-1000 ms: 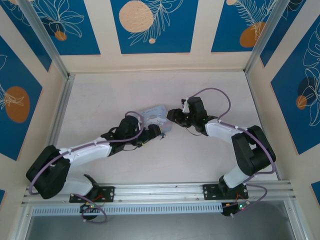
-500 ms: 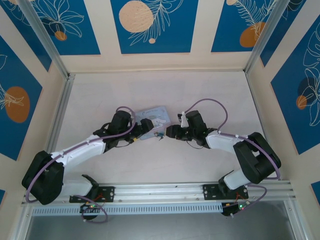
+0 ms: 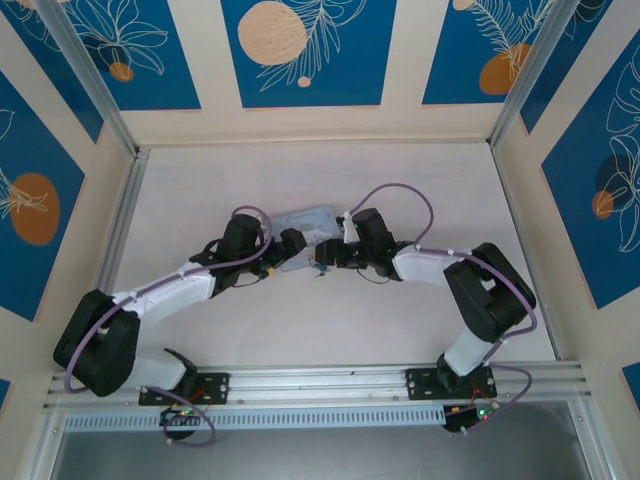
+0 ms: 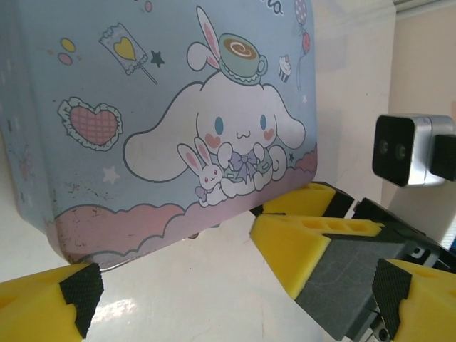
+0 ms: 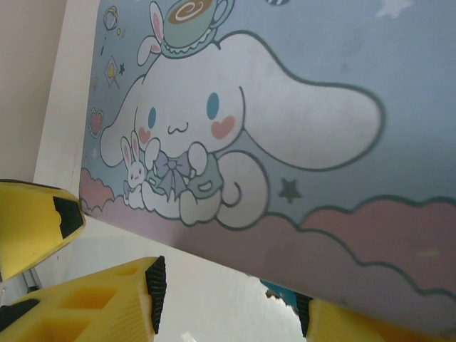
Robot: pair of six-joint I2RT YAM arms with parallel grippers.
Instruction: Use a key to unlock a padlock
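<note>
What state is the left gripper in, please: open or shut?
Open: the left gripper has its fingertips far apart in its wrist view, gripping nothing.

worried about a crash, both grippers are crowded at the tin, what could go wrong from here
1. The left gripper and right gripper sit very close together at the edge of the tin; they may collide.
2. The padlock shows as a teal sliver against the tin, so the right gripper may push the tin or knock the padlock away.
</note>
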